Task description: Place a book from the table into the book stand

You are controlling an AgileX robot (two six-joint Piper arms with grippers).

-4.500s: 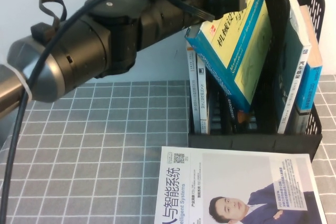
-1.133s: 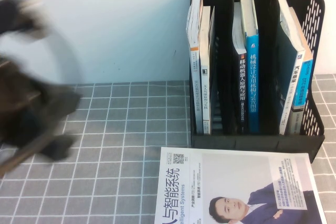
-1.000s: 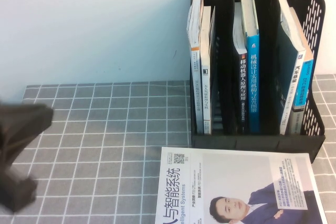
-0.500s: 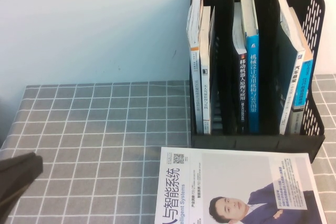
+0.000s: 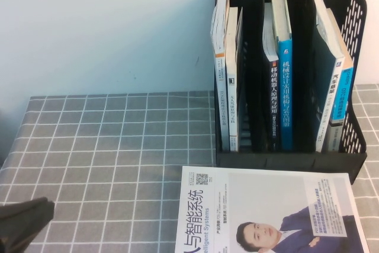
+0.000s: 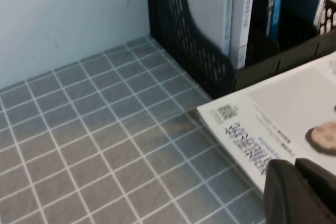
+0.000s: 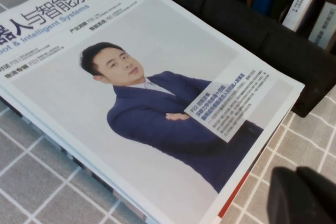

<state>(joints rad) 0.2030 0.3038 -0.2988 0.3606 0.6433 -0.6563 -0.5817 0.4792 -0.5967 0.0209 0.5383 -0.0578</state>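
Magazine at the near edge, book filed upright in the stand.

The left end effector (image 5: 21,229), closed and empty, is seen low at the near-left bench (image 5: 118,146) corner; the right end effector (image 7: 302,198) cannot be judged. The magazine (image 5: 266,211) lies nearest; beyond, the book (image 5: 285,69) is stood in the book stand (image 5: 290,159)'s middle slot.

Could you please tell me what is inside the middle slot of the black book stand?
In the book stand, the middle slot holds the book with the blue spine, upright, beside a dark-spined book. Their lower ends are hidden behind the front wall.
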